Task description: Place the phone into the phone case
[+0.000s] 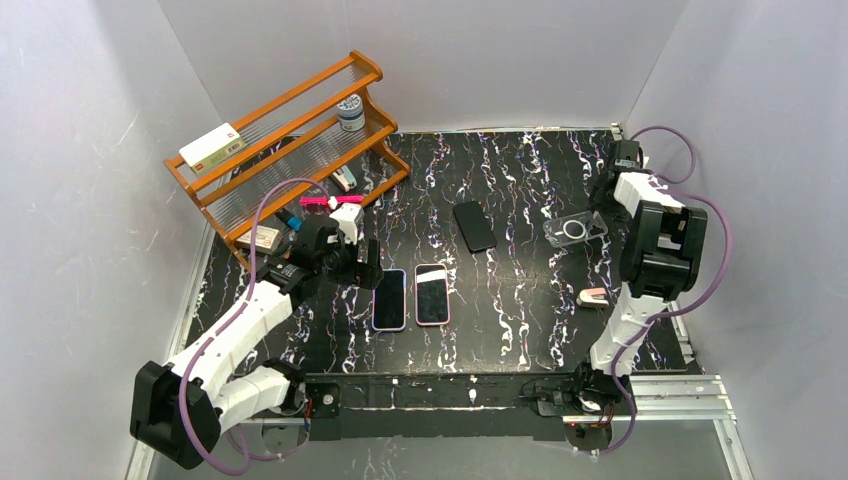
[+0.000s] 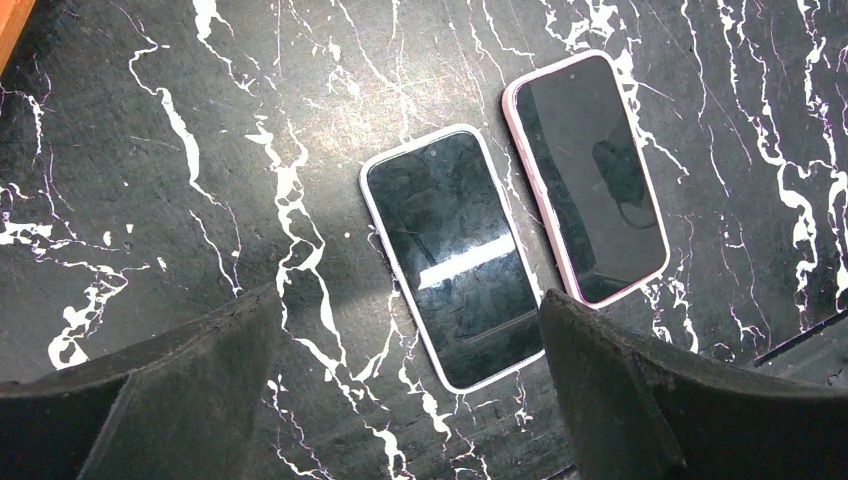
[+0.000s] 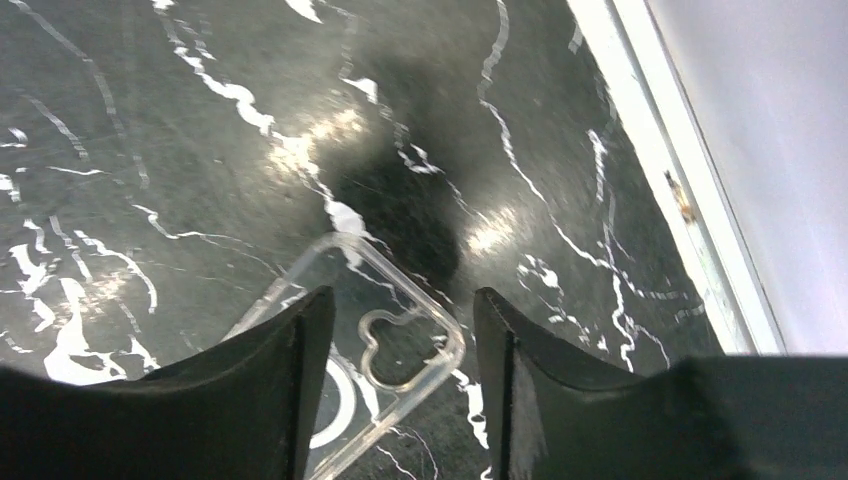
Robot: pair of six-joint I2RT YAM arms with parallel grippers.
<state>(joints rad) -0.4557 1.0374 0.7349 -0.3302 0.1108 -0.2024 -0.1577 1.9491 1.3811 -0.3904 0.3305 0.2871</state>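
Looking down on a black, white-veined counter (image 1: 520, 300) walled in grey. At the far left corner, set at an angle, a slatted wooden rack (image 1: 290, 120) of several tiers.

Reaching in from the near left, the left arm (image 1: 240, 330), its claw (image 2: 408, 330) spread wide and holding nothing, hovering just left of the far ends of two cased phones. Folded up along the right edge, the right arm (image 1: 655, 250), its claw (image 3: 400, 300) pointed down at the far right of the counter, jaws partway apart. In the gap between them, one corner of the clear case (image 3: 420, 345), the corner with the camera cut-out. Cannot tell whether either finger touches that case.

Near the middle of the counter, lying flat: the bare black phone (image 1: 474, 225), well to the left of the clear case and untouched by either claw. Nearer the arms, face up and side by side, a pale-rimmed phone (image 2: 455, 255) and, just to its right, a pink-rimmed phone (image 2: 590, 180), close together but apart.

Smaller still: a white-and-red box (image 1: 211, 146) on the rack's top tier, a small jar (image 1: 350, 112) further along the rack, and a little white-and-pink object (image 1: 592, 297) beside the right arm, too small to identify.
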